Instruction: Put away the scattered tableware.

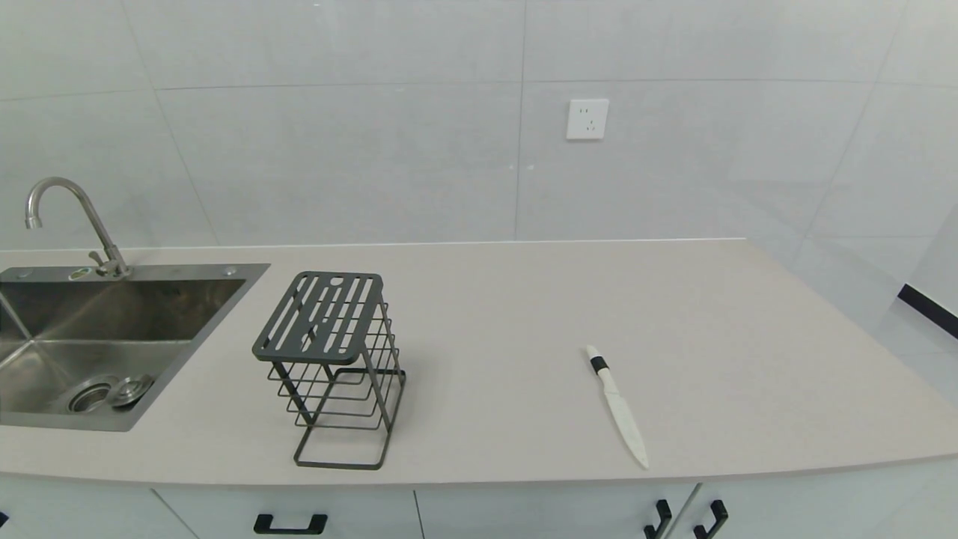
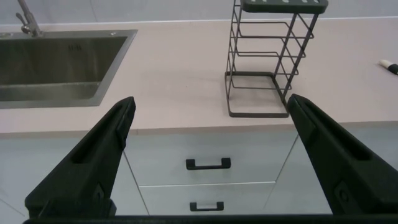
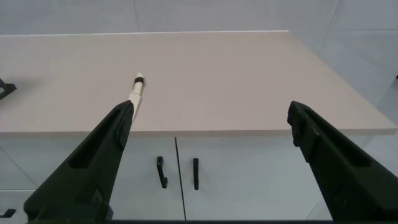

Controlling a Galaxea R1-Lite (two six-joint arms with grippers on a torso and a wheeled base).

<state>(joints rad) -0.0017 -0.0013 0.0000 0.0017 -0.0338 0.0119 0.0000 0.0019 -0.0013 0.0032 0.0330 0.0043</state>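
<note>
A white knife (image 1: 617,404) with a black band near its handle end lies flat on the pale countertop (image 1: 524,314), its tip close to the front edge. Its handle end also appears as the knife (image 3: 135,92) and the knife (image 2: 389,65). A black wire rack (image 1: 333,363) with a slotted top stands left of it; the rack (image 2: 267,59) rises beyond my left gripper. My left gripper (image 2: 211,124) hangs open in front of the cabinet, above counter height. My right gripper (image 3: 208,124) is open too, off the counter's front edge, with the knife beyond its one finger.
A steel sink (image 1: 45,340) with a faucet (image 1: 71,221) is set into the counter at the left. White cabinet fronts with black handles (image 1: 290,523) run below the front edge. A wall socket (image 1: 587,119) sits on the tiled wall behind.
</note>
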